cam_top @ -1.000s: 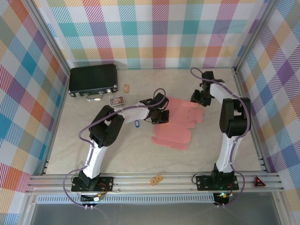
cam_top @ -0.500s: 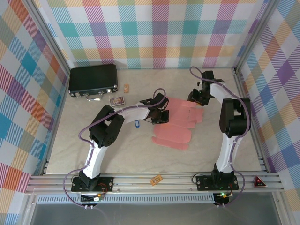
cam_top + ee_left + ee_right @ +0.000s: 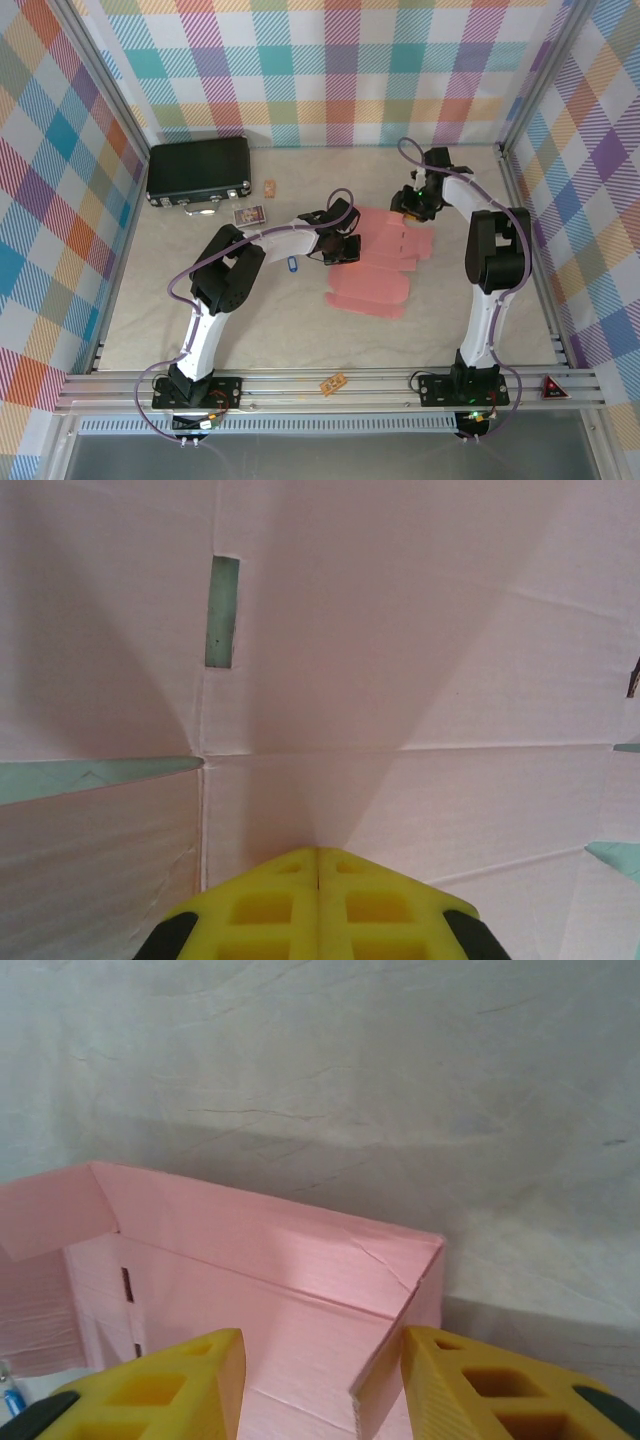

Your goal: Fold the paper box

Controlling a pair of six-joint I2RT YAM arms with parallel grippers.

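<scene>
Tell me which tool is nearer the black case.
Left. The left tool is over the paper box, right of the black case; the right tool is farther right, at the box's far edge.

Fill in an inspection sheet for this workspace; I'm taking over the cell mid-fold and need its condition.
Surface: beige table, no spills seen.
Job's things: paper box, pink sheet mostly flat, far flaps raised.
Clutter: black case, small card, blue tag.
Grippers: left gripper shut over the sheet; right gripper open around a raised corner.
Cables: purple cable looping along each arm.
Surroundings: plaid walls, aluminium frame.
</scene>
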